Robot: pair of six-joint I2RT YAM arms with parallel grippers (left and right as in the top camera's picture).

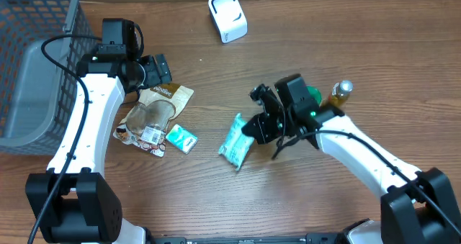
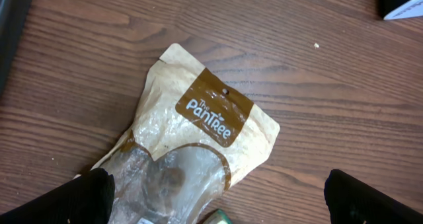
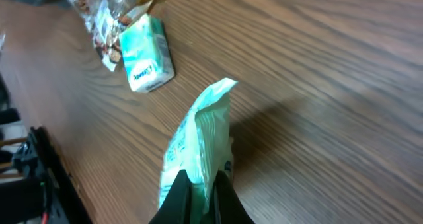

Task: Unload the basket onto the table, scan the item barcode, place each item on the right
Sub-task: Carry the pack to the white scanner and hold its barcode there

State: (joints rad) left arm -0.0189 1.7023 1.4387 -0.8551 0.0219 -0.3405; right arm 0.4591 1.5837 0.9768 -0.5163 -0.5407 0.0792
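Observation:
A pale green packet (image 1: pixel 235 142) is at mid-table, and my right gripper (image 1: pixel 253 129) is shut on its near edge. In the right wrist view the packet (image 3: pixel 198 135) is held on edge between the two dark fingers (image 3: pixel 178 197) of that gripper (image 3: pixel 201 184). I cannot tell whether the packet touches the wood. A white scanner (image 1: pixel 227 16) stands at the far middle of the table. My left gripper (image 1: pixel 153 73) hangs open over a brown and clear snack bag (image 1: pixel 155 111). The bag (image 2: pixel 192 131) lies below the left gripper (image 2: pixel 218 201) with nothing between the fingers.
A small teal tissue pack (image 1: pixel 181 138) lies beside the snack bag, also seen as the pack (image 3: pixel 147 55) in the right wrist view. A grey mesh basket (image 1: pixel 36 64) stands at the left edge. A bottle (image 1: pixel 340 93) and a green object (image 1: pixel 311 95) sit behind the right arm.

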